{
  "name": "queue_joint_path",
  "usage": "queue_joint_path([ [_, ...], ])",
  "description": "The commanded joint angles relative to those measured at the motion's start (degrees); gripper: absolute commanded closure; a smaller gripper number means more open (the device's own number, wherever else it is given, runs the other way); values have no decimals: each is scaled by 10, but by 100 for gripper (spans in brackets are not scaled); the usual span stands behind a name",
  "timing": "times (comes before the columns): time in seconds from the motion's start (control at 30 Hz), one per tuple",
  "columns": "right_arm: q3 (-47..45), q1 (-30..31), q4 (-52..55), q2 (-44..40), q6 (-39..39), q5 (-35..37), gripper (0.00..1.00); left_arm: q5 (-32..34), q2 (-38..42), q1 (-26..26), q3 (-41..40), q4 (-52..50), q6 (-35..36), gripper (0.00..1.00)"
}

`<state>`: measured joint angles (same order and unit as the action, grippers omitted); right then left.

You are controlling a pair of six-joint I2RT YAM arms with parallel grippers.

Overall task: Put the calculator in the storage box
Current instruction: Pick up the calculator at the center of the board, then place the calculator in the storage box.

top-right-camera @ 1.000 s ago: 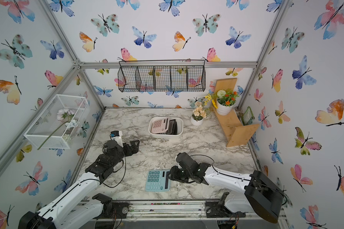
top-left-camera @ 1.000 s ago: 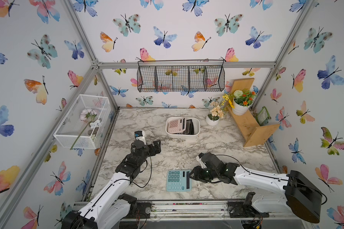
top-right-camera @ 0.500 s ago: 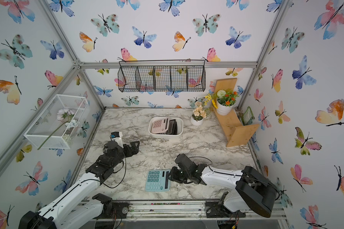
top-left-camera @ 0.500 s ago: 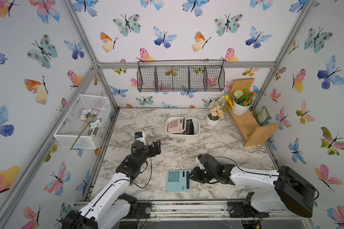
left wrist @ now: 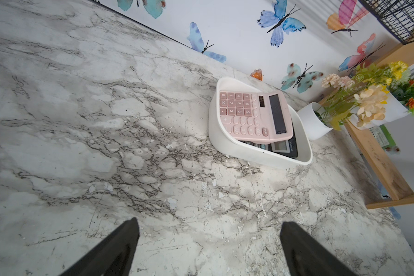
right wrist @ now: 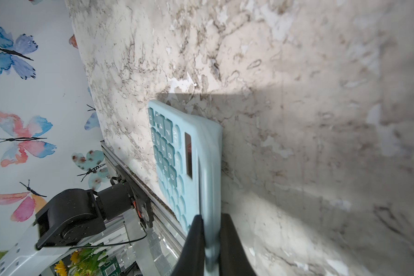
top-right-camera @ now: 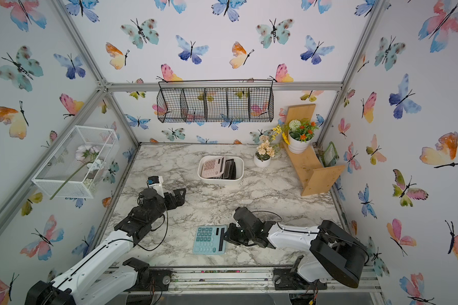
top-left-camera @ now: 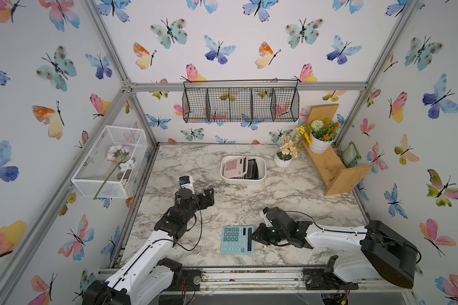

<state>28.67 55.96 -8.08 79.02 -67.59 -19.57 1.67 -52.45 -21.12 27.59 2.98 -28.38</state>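
The blue calculator (top-left-camera: 237,239) is lying face up on the marble table (top-left-camera: 288,195) close to its front edge, keys toward the left arm's side and display strip toward the right arm's side; both top views are showing it there (top-right-camera: 209,239). The right gripper (top-left-camera: 257,236) is reaching in low from the right and is pinching the display-side edge. In the right wrist view its two dark fingers (right wrist: 194,239) are pressing on either face of the pale blue rim (right wrist: 189,153), with only the calculator's thickness between them. Whether that edge is lifting off the marble cannot be told. The storage box (top-left-camera: 242,181) is sitting well apart from this, toward the back of the table, and is already holding two others: a pink calculator (top-left-camera: 234,166) leaning across a black calculator (top-left-camera: 253,170). The left wrist view is showing the same box (left wrist: 216,133) with the pink one resting on its rim. The left gripper (top-left-camera: 208,196) is hanging over bare marble between the front edge and the box, fingers (left wrist: 115,251) spread wide and holding nothing.
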Motion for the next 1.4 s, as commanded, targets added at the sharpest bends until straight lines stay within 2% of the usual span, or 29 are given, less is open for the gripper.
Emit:
queue_joint_path([
  [0.0,3,3,12,-21,2,0,95,-13,3,-1,-5,11,-1,2],
  [0.27,93,-26,154,-96,66,52,98,-12,6,0,3,5,2,2],
  [0.47,239,-112,264,-73,176,59,98,-11,8,-1,10,0,4,2],
  [0.7,494,-207,336,86,294,63,98,-7,9,0,19,-7,9,2],
  [1.0,826,-236,439,362,357,42,98,-12,15,0,12,-7,2,2],
  [1.17,930,-237,476,453,360,53,98,-8,18,0,10,-6,3,2],
  [1.37,981,-241,490,502,354,56,98,-14,15,0,5,3,1,2],
])
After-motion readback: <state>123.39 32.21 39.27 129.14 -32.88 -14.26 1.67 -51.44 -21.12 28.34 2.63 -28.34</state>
